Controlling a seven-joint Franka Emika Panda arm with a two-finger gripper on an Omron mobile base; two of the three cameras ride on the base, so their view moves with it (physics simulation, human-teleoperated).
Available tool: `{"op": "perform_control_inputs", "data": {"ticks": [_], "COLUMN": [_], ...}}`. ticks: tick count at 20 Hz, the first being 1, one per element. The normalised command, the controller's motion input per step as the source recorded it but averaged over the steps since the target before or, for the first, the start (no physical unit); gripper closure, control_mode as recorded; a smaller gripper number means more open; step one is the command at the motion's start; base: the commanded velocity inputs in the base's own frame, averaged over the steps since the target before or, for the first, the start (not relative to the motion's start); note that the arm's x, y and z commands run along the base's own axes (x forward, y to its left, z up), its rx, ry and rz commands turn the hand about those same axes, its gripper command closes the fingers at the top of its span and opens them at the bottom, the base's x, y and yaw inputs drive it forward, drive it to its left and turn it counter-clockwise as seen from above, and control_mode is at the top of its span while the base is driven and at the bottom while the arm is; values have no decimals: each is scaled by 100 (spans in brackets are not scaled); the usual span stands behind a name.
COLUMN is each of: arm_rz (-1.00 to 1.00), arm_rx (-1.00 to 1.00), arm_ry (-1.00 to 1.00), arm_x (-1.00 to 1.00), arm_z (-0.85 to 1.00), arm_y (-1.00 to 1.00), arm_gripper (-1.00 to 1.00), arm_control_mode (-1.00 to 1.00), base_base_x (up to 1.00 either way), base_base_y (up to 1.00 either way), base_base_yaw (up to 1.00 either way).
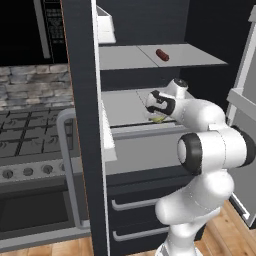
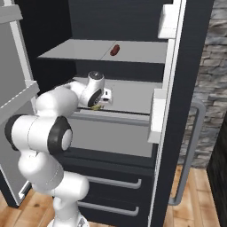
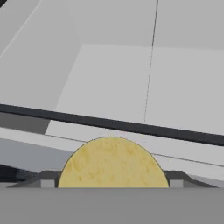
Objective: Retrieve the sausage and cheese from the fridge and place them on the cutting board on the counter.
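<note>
The tool is at the front edge of the fridge's middle shelf, its jaws closed on the cheese (holding it), while the sausage lies at twelve o'clock above.

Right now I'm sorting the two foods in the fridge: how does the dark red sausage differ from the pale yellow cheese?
The dark red, short cylindrical sausage lies on the upper grey shelf; the pale yellow, rounded cheese is held at the lower shelf's front edge. The sausage lies alone, away from the arm; the cheese is held between the tips of the gripper, whose jaws are closed on it. Both are small and inside the open black fridge.
</note>
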Motion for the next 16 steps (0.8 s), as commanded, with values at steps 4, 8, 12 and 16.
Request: {"op": "perform_control_inputs", "data": {"ticks": [4,8,12,16], "arm_rz": [10,1,0,0], "arm_rx": [-11,-4,0,0], "arm_ry": [-2,-9,-9,-8], "arm_x": [-68,-75,-73,-73], "arm_z": [33,13,13,7], "arm_y": [0,5,2,0], "arm_gripper": [100,100,100,100], "arm_control_mode": [-100,-100,-100,-100], "base_base_x": [0,0,0,0], "base_base_y": [0,0,0,0], "base_base_yaw": [0,0,0,0]}}
